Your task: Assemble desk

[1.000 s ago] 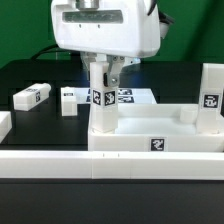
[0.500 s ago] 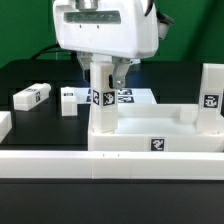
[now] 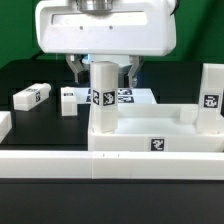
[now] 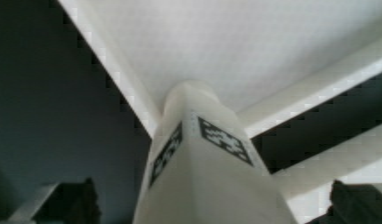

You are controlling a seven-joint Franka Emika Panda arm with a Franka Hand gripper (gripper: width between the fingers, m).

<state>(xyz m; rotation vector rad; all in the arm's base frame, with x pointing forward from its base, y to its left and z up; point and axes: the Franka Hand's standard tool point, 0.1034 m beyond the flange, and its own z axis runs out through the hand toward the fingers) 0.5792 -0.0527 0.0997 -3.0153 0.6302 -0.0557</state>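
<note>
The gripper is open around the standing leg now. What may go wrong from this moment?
1. The open gripper straddles the upright leg closely. If the arm moves sideways before it rises, a jaw may knock the leg over.
2. The pictures do not show whether the leg sits fully in the corner of the desk top. If it is loose, it may lean or fall once nothing holds it.

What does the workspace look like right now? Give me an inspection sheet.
Surface: black table.
Job's things: desk top with first leg upright at its corner, second leg upright at the exterior view's right; third leg and fourth leg lying loose on the table.
Clutter: marker board behind; low white rail in front.
Hand: hand open, fingers either side of the first leg, gaps showing.
Cables: a dark one behind the arm.
Surroundings: green backdrop.
</note>
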